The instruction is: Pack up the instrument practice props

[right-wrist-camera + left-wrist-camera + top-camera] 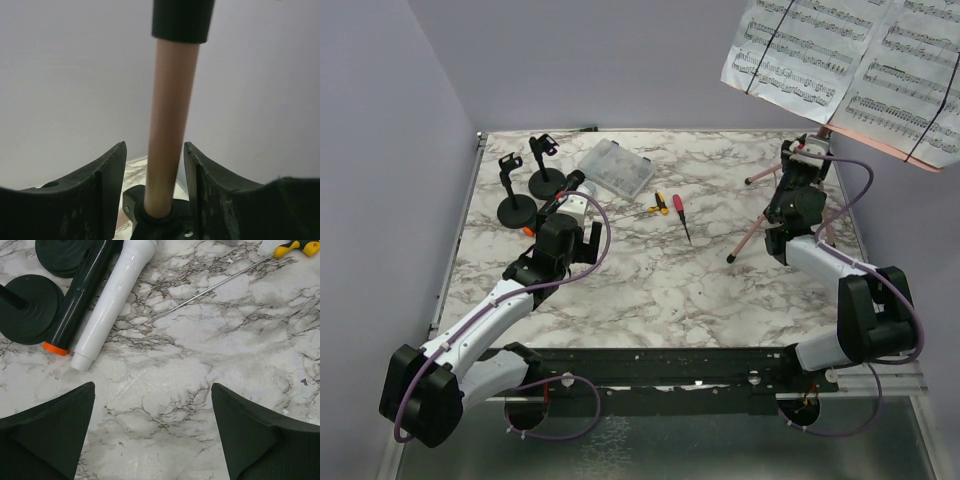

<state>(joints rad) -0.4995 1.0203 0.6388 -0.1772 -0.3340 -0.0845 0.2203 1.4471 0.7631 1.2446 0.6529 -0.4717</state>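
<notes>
Carefully, the right gripper (155, 147), jaws not yet clamped astride the pole (169, 100) of the pink tripod (752, 232) at the marble table's (650, 290) far right, should centre, then squeeze squarely below the collar (182, 20), lest the top-heavy sheet-music pages (840, 60) tip it.

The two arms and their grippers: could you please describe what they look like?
Both the left arm and right arm have white links joined by chunky black joints, with a thin purple cable looping alongside each. The left gripper and right gripper end in matte black, wedge-shaped fingers tapering to points. No markings are visible.
</notes>
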